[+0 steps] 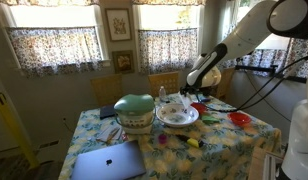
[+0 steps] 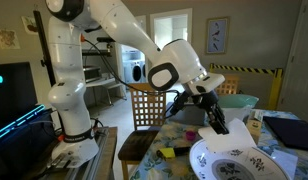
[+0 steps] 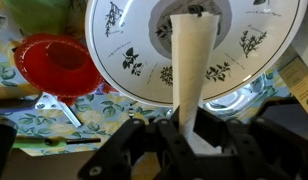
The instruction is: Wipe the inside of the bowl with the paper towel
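Clearly the gripper was closed on the towel, pinching its near end so that the rest hung forward as a long folded strip reaching over the bowl. Held that way, the free end could serve as the wiping pad while the fingers kept clear of the china. The bowl sat on the flowered tablecloth, just beside a red dish, with its leaf-sprig pattern facing up and nothing inside to block a sweep. In an exterior view the arm reached down over the bowl, which stood next to the green pot, with a laptop nearer the table edge. Whether the towel's tip was touching the bowl's floor could not be told; in an exterior view the gripper stood just above the bowl. By my judgement, wiping was at its start.
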Robot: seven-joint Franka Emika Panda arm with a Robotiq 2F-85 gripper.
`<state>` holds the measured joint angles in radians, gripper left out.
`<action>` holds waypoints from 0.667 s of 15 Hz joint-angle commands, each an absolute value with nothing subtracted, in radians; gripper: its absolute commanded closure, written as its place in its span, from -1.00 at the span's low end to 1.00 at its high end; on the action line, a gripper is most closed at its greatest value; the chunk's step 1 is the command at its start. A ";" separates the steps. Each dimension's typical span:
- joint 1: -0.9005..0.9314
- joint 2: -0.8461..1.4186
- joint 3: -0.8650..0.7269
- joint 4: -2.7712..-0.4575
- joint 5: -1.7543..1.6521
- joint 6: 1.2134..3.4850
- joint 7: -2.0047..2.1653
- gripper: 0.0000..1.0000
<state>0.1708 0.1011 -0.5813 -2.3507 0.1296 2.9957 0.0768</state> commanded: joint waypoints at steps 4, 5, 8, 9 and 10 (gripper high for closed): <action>0.040 0.171 -0.460 -2.318 0.112 2.980 0.113 0.95; 0.020 0.207 -0.440 -2.301 0.113 2.983 0.117 0.95; -0.066 0.301 -0.344 -2.248 0.126 2.980 0.120 0.95; -0.086 0.332 -0.322 -2.227 0.128 2.977 0.123 0.95; -0.100 0.366 -0.308 -2.200 0.124 2.970 0.126 0.95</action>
<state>-0.0425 0.2569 -0.3655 -2.2974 0.1282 2.9928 0.0935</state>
